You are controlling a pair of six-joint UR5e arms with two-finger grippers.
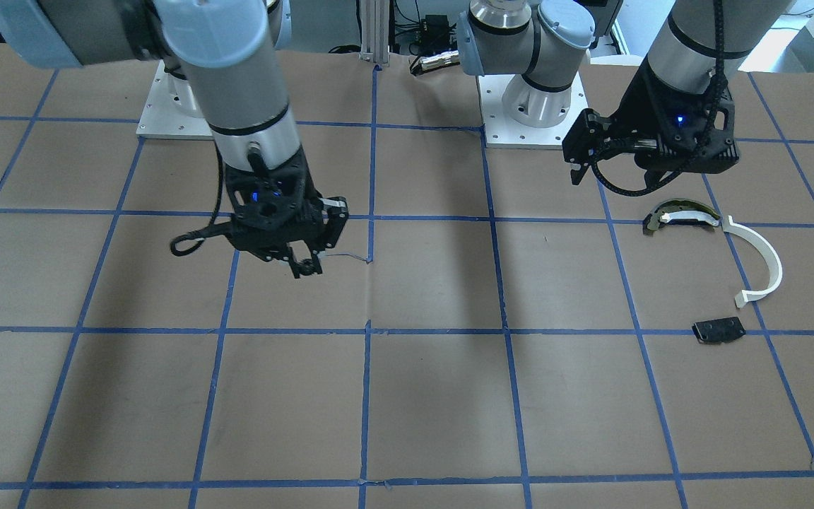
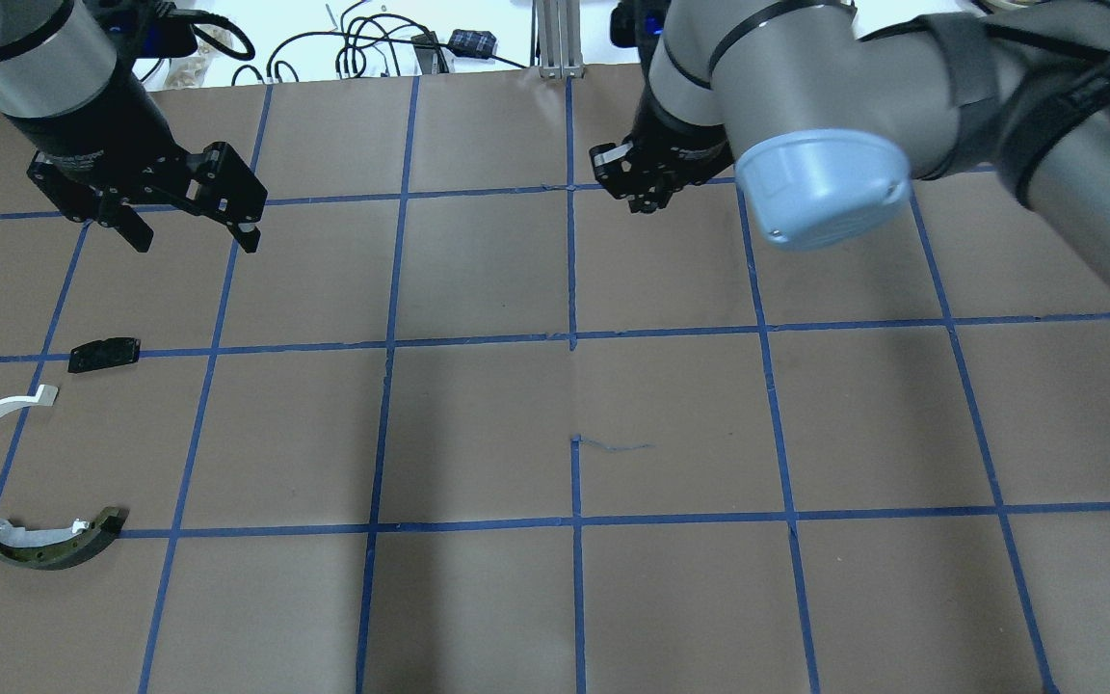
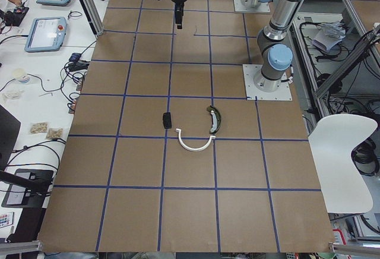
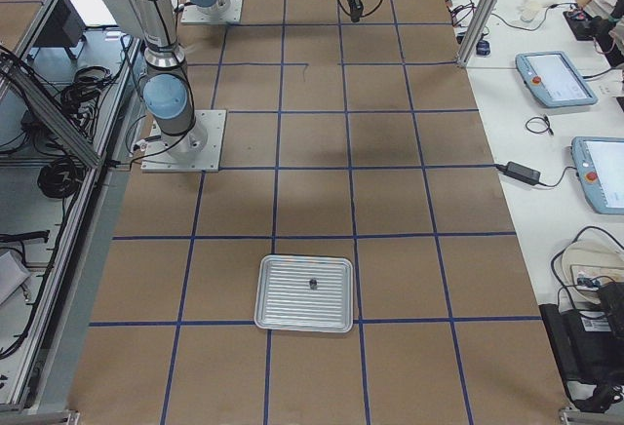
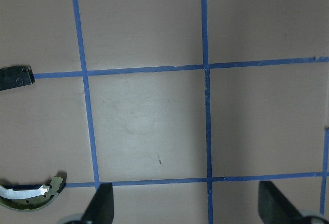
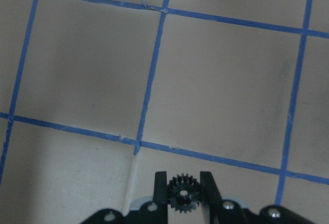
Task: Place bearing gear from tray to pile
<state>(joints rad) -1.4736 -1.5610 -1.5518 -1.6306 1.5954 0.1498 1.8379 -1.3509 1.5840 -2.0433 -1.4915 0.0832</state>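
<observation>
The right fingers [image 6: 207,189] pinch the small black gear [image 6: 181,196] above the worktop [image 2: 671,414], so let it go now from up here, over the open middle, clear of the spread left fingers [image 2: 138,231]

No text, number or brand mark can be read anywhere. The two blue-framed tablet screens [image 4: 556,76] beside the desk [image 4: 409,201] show content too small to make out.
</observation>
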